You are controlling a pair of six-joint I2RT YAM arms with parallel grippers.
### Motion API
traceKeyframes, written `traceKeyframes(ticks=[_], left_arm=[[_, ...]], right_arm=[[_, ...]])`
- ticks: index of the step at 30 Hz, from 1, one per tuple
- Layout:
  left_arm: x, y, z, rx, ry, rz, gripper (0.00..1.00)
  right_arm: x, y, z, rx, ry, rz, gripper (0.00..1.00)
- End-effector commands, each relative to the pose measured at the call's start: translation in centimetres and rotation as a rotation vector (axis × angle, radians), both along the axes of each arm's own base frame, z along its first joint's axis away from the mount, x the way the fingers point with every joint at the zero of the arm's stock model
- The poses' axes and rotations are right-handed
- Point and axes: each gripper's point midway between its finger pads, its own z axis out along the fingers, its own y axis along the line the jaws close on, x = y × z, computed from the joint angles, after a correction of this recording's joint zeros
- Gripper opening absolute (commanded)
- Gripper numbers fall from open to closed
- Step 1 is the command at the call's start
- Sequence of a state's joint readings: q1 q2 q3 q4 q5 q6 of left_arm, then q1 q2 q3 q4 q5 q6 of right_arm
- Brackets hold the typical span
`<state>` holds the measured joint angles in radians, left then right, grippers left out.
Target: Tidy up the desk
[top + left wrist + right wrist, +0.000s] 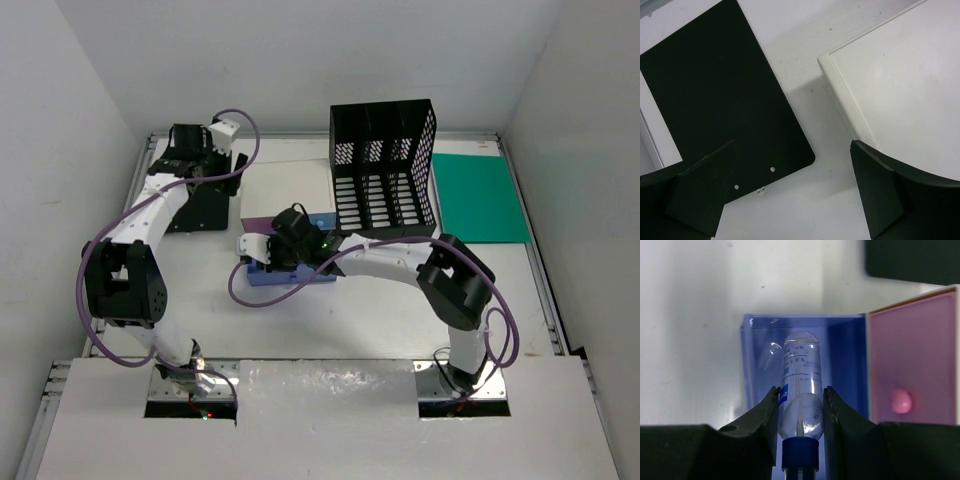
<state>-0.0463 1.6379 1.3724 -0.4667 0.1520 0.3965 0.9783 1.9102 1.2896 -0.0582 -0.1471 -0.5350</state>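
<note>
Holding a clear bottle (801, 360): right gripper (801, 392), clamped on its sides.
Blue drawer (760, 355) beneath, pink drawer (910, 370) right; left gripper (792, 145) wide over black board (715, 90).

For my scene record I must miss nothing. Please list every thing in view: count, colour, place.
desk: one, white, under everything.
file organizer: one, black, far side, right of centre.
folder: one, green, right of the organizer.
clipboard: one, black, far left.
drawer box: one, white top, between clipboard and organizer.
blue drawers: two, one pulled out toward the arms, one smaller and shut.
pink drawer: one, pink knob, beside the shut blue drawer.
bottle: one, clear, blue cap, over the open blue drawer.
left fingers: two, black, open, above clipboard and box.
right fingers: two, black, closed on the bottle.
</note>
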Motion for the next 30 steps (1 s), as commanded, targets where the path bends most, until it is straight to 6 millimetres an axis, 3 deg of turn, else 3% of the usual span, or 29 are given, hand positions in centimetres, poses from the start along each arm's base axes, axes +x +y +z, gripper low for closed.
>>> traceKeyframes(ticks=[1, 2, 3, 9, 12, 16, 17, 19, 20, 22, 23, 25, 28, 30], left_arm=[[0.1, 0.1, 1.5, 0.021, -0.047, -0.003, 0.94], [0.1, 0.1, 1.4, 0.02, -0.045, -0.004, 0.94], [0.1, 0.0, 1.3, 0.019, -0.044, -0.006, 0.94], [0.4, -0.1, 0.9, 0.011, -0.034, -0.011, 0.94], [0.5, -0.1, 0.8, 0.007, -0.032, -0.009, 0.94], [0.7, -0.4, 0.7, -0.006, -0.029, -0.008, 0.94], [0.7, -0.4, 0.8, -0.008, -0.03, -0.006, 0.94], [0.8, -0.5, 0.8, -0.015, -0.033, -0.004, 0.94], [0.8, -0.6, 0.8, -0.021, -0.032, -0.003, 0.94], [0.8, -0.8, 0.7, -0.03, -0.03, -0.009, 0.94], [0.8, -0.8, 0.6, -0.032, -0.028, -0.01, 0.94], [0.7, -0.9, 0.5, -0.038, -0.024, -0.014, 0.94], [0.8, -1.0, 0.3, -0.041, -0.024, -0.018, 0.94], [0.7, -1.1, 0.3, -0.045, -0.022, -0.018, 0.94]], right_arm=[[2.0, 1.0, 2.5, 0.084, -0.081, -0.02, 0.26], [2.0, 0.6, 2.3, 0.078, -0.065, -0.039, 0.52], [2.5, -0.2, 2.4, 0.058, -0.078, -0.088, 0.71], [3.2, -2.9, 3.5, 0.053, -0.125, -0.202, 0.75], [3.2, -3.3, 5.7, 0.097, -0.136, -0.234, 0.75], [3.2, -3.1, 10.3, 0.235, -0.083, -0.384, 0.73], [3.3, -3.6, 11.6, 0.3, -0.043, -0.514, 0.67], [2.1, -3.9, 11.7, 0.371, -0.017, -0.663, 0.6], [2.1, -6.1, 10.4, 0.449, 0.017, -0.892, 0.58], [0.0, -6.6, 8.3, 0.49, 0.072, -1.011, 0.53], [-1.2, -7.0, 6.2, 0.534, 0.141, -1.073, 0.49], [-3.7, -6.5, 4.6, 0.586, 0.182, -1.098, 0.39], [-5.6, -6.1, 1.7, 0.613, 0.214, -1.165, 0.35], [-6.5, -5.3, -1.3, 0.526, 0.266, -1.165, 0.35]])
